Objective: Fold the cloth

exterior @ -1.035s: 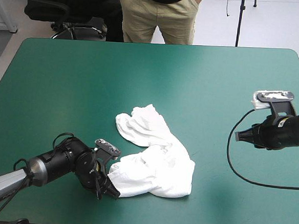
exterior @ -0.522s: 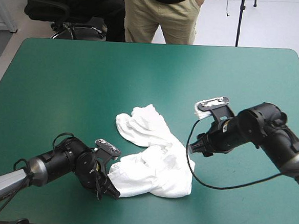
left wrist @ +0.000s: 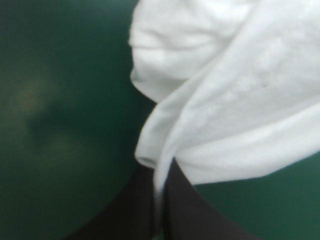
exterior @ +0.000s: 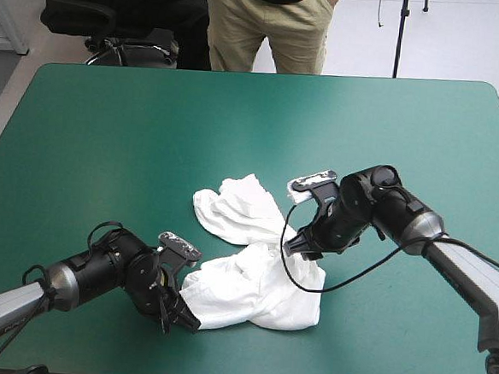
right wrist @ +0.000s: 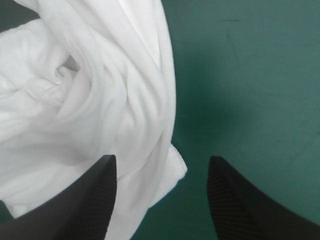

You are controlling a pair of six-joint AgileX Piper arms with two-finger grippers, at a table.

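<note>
Here on the teal-green cover (exterior: 108, 126): the T-shirt (exterior: 257, 265), crumpled in a long white heap near the table's middle, a little toward the near edge. Looks light, soft and limp, with no stiffness to hold a shape. Likely to sag, drape and drag its loose folds along when lifted, and to slip out of a shallow pinch. No fear of breakage. Probably best taken at a thin hem or corner rather than at a thick bunch, with two holds well apart so as to spread it flat before any fold.

Pinched at its near-left corner by the left gripper (exterior: 187, 318), black fingers all but closed with a fold of fabric between them. Met at the heap's right edge by the right gripper (right wrist: 161, 161), fingers spread wide and gripping nothing, one over the fabric's edge, the other over bare cover. Seems to call for going lower there and closing on that edge.
</note>
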